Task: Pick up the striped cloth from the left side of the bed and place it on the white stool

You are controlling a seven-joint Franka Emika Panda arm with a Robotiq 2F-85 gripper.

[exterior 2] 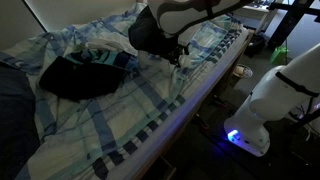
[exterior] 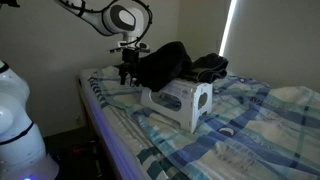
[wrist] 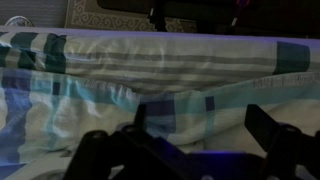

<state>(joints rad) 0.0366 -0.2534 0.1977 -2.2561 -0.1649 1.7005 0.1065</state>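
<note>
The bed [exterior: 250, 125] with its plaid sheet fills both exterior views [exterior 2: 150, 110]. The white stool [exterior: 183, 102] stands upright on the sheet. A dark, limp heap that I take for the striped cloth [exterior: 163, 62] rests against and over the stool's top; the light is too dim to see its stripes. It also shows in an exterior view [exterior 2: 148, 36]. My gripper [exterior: 125, 74] hangs just beside the cloth's edge, well above the sheet near the bed's side [exterior 2: 178, 58]. In the wrist view the gripper [wrist: 185, 140] is open and empty over plaid sheet.
A black garment [exterior: 211, 67] lies bunched beyond the stool and shows large in an exterior view [exterior 2: 75, 76]. The bed's edge drops off close to the gripper. The robot's white base [exterior 2: 265, 105] stands beside the bed. A patterned rug [wrist: 110, 12] lies on the floor.
</note>
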